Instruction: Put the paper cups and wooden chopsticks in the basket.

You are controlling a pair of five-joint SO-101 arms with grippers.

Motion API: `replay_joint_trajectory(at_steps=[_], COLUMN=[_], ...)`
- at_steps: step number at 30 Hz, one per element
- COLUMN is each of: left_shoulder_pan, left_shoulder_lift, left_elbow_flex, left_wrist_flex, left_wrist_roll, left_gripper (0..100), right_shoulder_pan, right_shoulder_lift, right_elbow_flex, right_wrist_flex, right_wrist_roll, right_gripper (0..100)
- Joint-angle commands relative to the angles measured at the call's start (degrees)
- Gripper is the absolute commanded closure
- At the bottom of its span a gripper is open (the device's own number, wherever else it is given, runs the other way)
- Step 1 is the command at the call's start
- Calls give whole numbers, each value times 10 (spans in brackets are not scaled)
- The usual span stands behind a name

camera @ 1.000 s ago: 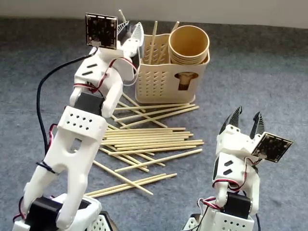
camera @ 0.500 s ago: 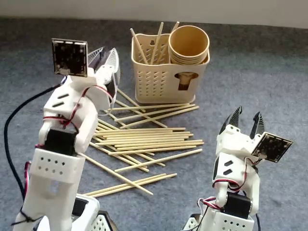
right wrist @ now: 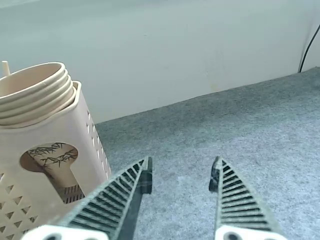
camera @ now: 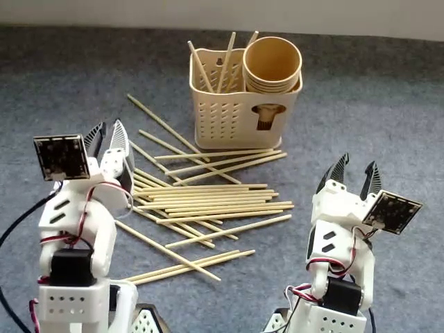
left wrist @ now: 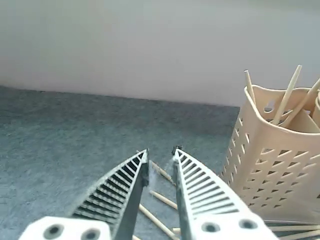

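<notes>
Hovering by the loose wooden chopsticks (camera: 215, 201), left gripper (camera: 109, 128) is slightly apart, probably prepping a grab; right gripper (camera: 358, 164) gapes idle.

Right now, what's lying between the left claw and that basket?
Loose wooden chopsticks, scattered flat on the grey mat, fill the stretch between the left gripper and the basket. The high view shows it best.

One basket (camera: 239, 114). One nested stack of paper cups (camera: 272, 66), about four rims. Three standing chopsticks (camera: 226, 55) inside; roughly twenty loose chopsticks (camera: 215, 201) on table (camera: 388, 104).
</notes>
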Motion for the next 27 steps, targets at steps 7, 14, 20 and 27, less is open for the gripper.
replay_joint_trajectory(at_steps=[7,14,20,27], left_shoulder_pan=[-65,-114,-162,-177], left_shoulder_lift=[-193,-259,-251,-251], left_elbow_flex=[165,250,251,265], left_wrist_flex=[4,4,89,210], left_wrist_roll=[2,2,2,2], left_gripper=[902,902,902,902], right_shoulder_pan=[-7,-7,-15,-76], right_shoulder_lift=[-7,-7,-7,-3], right_elbow_flex=[-2,-2,-2,-3], right_wrist_flex=[-15,-15,-15,-11], right_wrist_roll=[8,8,9,65], right_gripper=[800,800,800,846])
